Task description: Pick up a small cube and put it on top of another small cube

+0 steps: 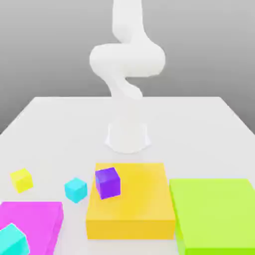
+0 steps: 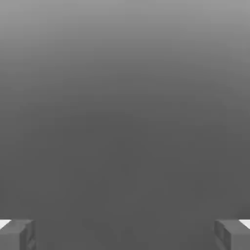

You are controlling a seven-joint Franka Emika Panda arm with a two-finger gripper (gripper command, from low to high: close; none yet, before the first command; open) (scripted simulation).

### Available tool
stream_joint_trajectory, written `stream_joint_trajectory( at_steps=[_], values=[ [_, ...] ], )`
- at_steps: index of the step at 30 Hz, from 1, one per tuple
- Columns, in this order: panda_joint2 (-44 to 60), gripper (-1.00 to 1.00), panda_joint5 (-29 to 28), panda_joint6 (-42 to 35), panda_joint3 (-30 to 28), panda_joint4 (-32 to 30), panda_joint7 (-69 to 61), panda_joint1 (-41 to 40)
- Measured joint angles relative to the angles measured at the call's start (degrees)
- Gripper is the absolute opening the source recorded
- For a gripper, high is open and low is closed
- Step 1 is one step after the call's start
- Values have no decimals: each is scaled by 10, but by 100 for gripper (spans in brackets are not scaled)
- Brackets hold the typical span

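**Stock at the start: two cubes apart, jaws empty**

Item one, the yellow cube (image 1: 21, 179). We found it on the bare table (image 1: 60, 129), near the exterior view's left edge, touching nothing. Item two, the purple cube (image 1: 107, 182). It stood on the left part of the orange block (image 1: 130, 206), well apart from the yellow one. Between them on the table sat a cyan cube (image 1: 75, 190); a second cyan cube (image 1: 12, 240) rested on the magenta block (image 1: 31, 221). A green block (image 1: 216, 214) lay at the right.

Risks, as we judged them. The cyan cube sat close to the straight path from yellow to purple, so a low carry could knock it. The purple cube stood raised on the block and near its left edge; a hard or off-centre placing could push it off. The yellow top piece would have little margin on so small a base.

Tool. The arm (image 1: 127, 64) rose at the far middle. The gripper (image 2: 125, 234) had its fingers (image 2: 17, 234) spread fully apart, nothing between them and nothing touched.
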Motion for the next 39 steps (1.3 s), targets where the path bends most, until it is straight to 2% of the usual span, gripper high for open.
stream_joint_trajectory(
  at_steps=[12, 16, 20, 23, 28, 29, 35, 37, 39],
  values=[
    [248, 0, -11, 137, -139, -102, -19, -109],
    [332, 0, 12, 182, -188, -135, -44, -142],
    [421, 0, 61, 227, -220, -168, -88, -195],
    [488, 0, 116, 260, -214, -186, -134, -235],
    [592, 0, 217, 334, -115, -167, -212, -319],
    [609, -100, 234, 346, -99, -163, -225, -332],
    [617, -100, 240, 352, -90, -161, -229, -340],
    [598, -100, 222, 338, -109, -166, -215, -325],
    [561, -100, 180, 312, -139, -176, -183, -304]
  ],
)
